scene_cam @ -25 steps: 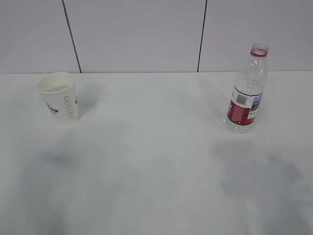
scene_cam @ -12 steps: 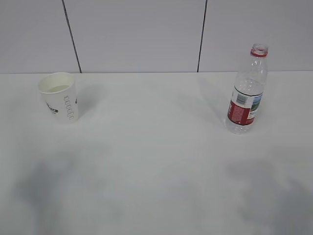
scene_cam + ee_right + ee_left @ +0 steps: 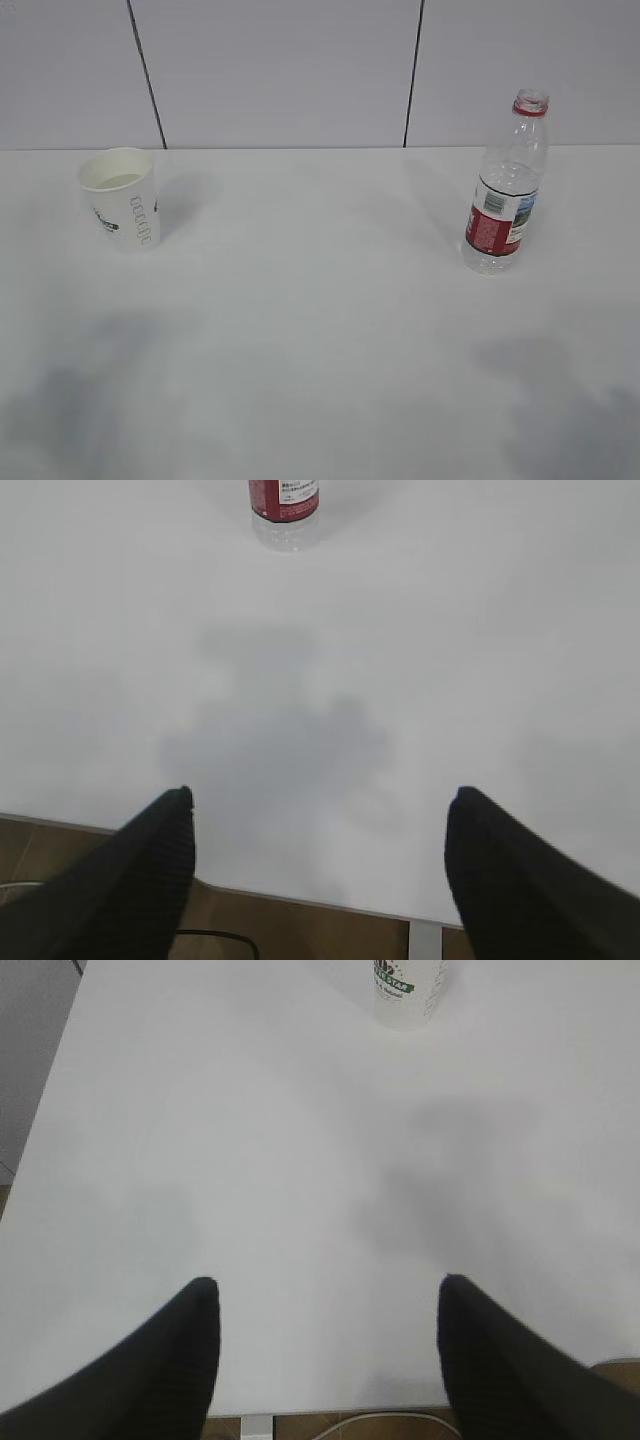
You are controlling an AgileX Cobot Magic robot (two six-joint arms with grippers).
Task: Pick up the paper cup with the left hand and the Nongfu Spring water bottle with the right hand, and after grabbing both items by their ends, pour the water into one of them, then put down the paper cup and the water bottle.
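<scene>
Spreading across all three views is the white table (image 3: 320, 330), with a pale panelled wall (image 3: 280, 70) behind it, split by two dark seams. Soft grey shadows lie on the near part of the tabletop, left and right.

The Nongfu Spring water bottle (image 3: 505, 190) stands upright toward the right, well away from the near edge, capless, its red neck ring and red-and-white label plain to see; a little clear liquid seems to sit in its base (hard to be sure at this size). In the right wrist view only its lower part shows, at the top edge of the picture.

The paper cup (image 3: 122, 198) stands upright toward the left, well apart from the bottle, mouth up, with its printed marks facing the camera. In the left wrist view only its foot shows, at the top edge.

The left hand (image 3: 325, 1350) hangs over the near table edge, its two black fingers (image 3: 175, 1360) spread wide with nothing between them, far short of the cup. The right hand (image 3: 320, 865) sits likewise at the near edge, fingers (image 3: 500, 870) parted and empty, the bottle well ahead of it.
</scene>
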